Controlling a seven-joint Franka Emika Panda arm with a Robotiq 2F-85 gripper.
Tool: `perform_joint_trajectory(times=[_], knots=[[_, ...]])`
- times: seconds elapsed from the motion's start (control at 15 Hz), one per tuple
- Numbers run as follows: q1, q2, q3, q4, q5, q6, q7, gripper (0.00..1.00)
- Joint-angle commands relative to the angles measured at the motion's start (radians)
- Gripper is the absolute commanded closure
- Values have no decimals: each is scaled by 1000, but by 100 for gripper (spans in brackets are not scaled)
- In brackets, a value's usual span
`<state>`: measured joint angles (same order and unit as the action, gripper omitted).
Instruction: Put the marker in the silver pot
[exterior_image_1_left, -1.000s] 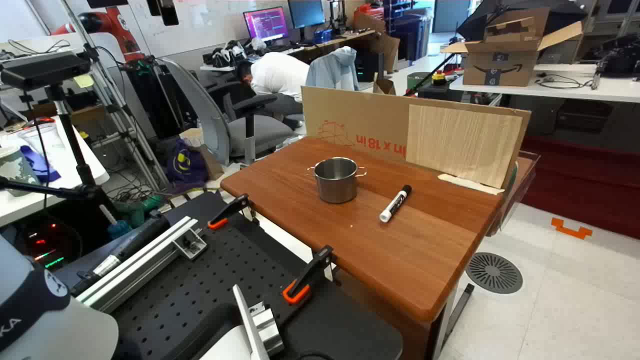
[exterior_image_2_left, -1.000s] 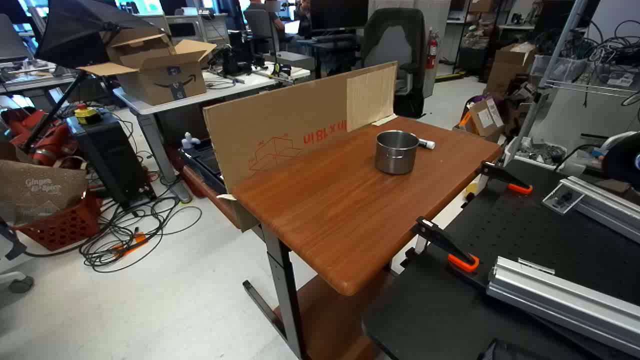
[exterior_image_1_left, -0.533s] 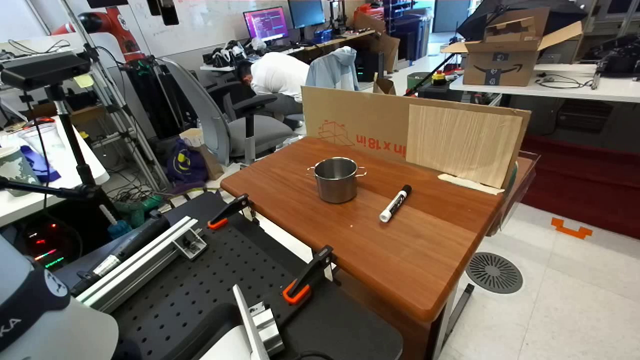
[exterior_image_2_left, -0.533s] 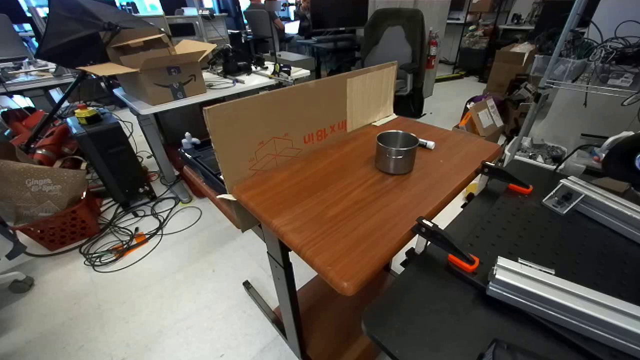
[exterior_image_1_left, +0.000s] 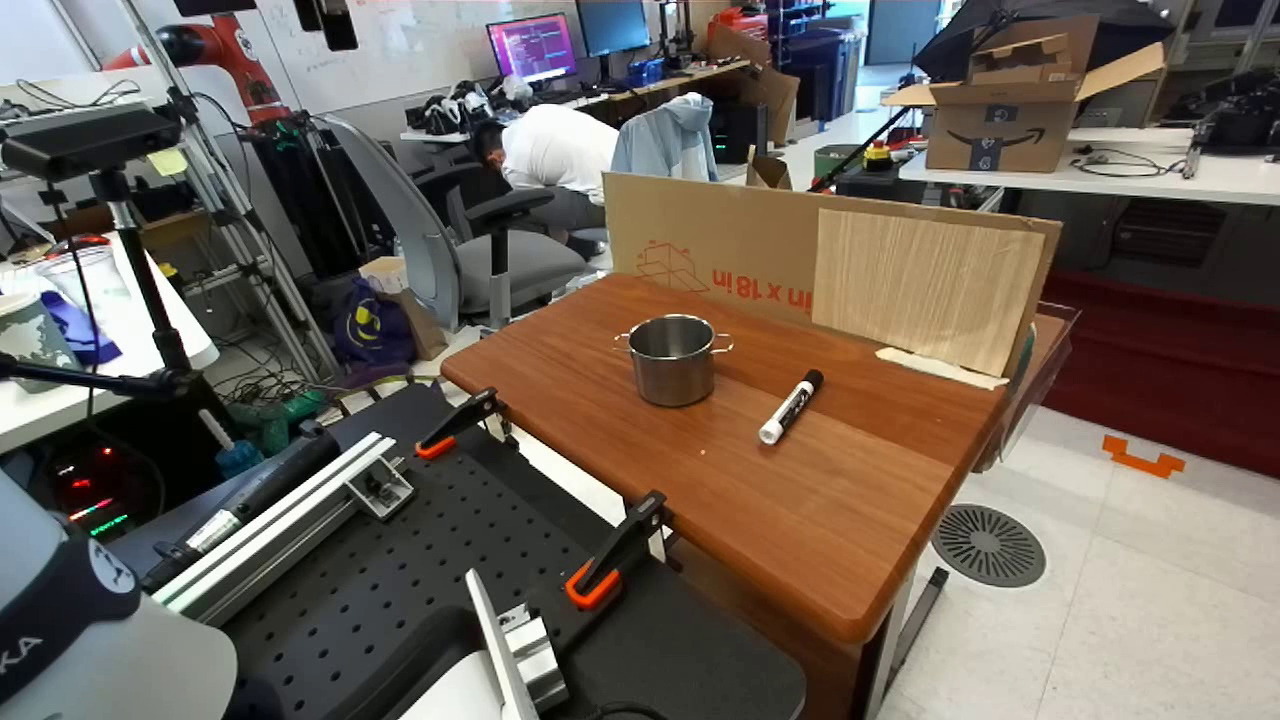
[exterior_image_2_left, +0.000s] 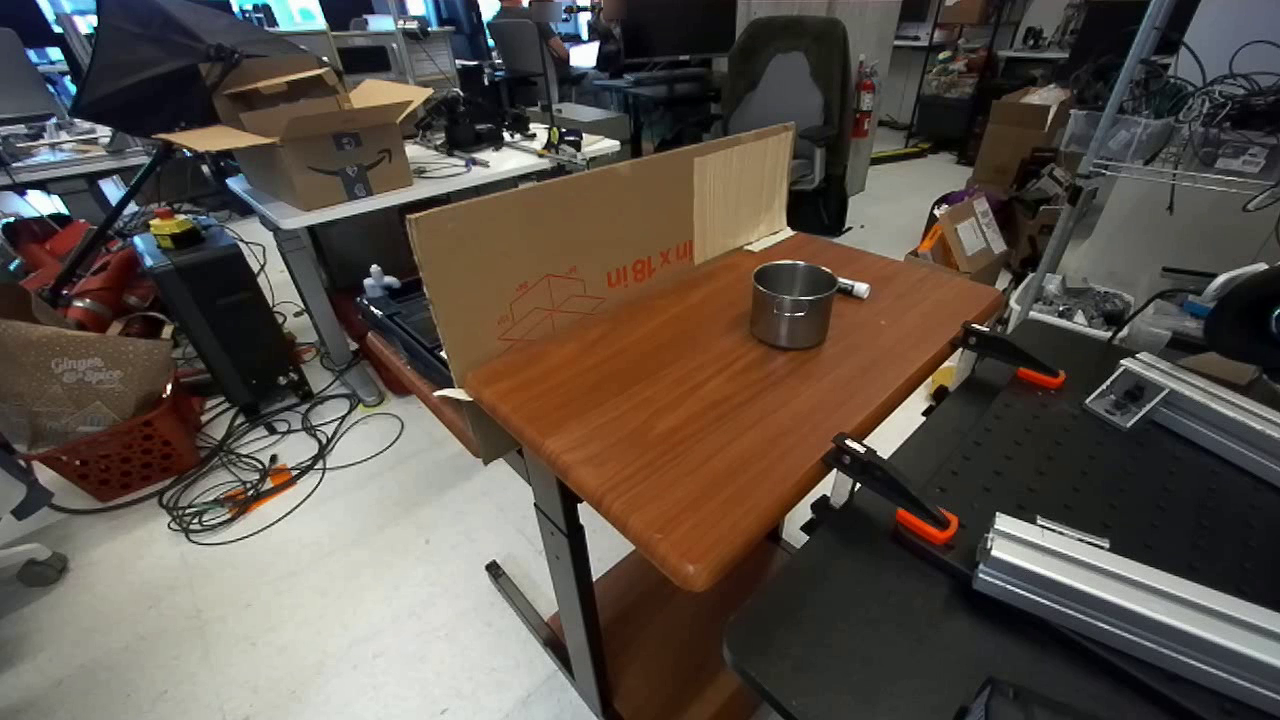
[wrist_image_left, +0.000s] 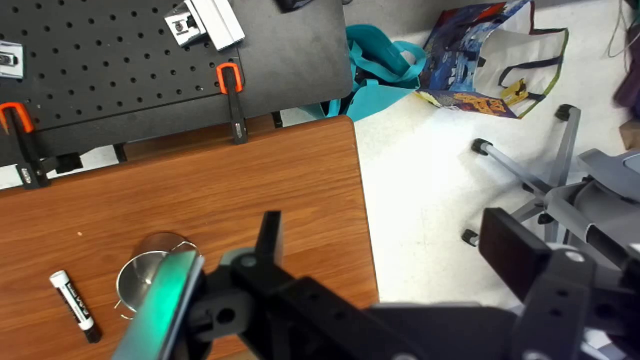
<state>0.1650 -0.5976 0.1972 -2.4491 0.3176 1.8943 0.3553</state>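
The gripper (wrist_image_left: 384, 222) hangs with its fingers spread wide, nothing between them. In the wrist view the silver pot (wrist_image_left: 140, 272) stands upright on the wooden worktop (wrist_image_left: 310, 200), partly hidden by a green-tinted plate (wrist_image_left: 160, 305). On the pot's far side, near but apart from it, the marker (wrist_image_left: 75, 306) lies flat, white end and black end both showing. The step in hand is probably the reach for it. Best to pass well above the pot's rim, turn so the fingers close square across the barrel at mid-length, and lift clear before swinging back; lowered level, it could catch.
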Motion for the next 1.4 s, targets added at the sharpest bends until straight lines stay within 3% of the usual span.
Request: perform_joint_trajectory(times=[0.0,0.73,1.33], knots=[[-10,-1,8,2,4,-4,-4,0],[-13,-7,3,-8,5,10,-12,0],[-71,33,-60,-85,-42,33,-139,0]])
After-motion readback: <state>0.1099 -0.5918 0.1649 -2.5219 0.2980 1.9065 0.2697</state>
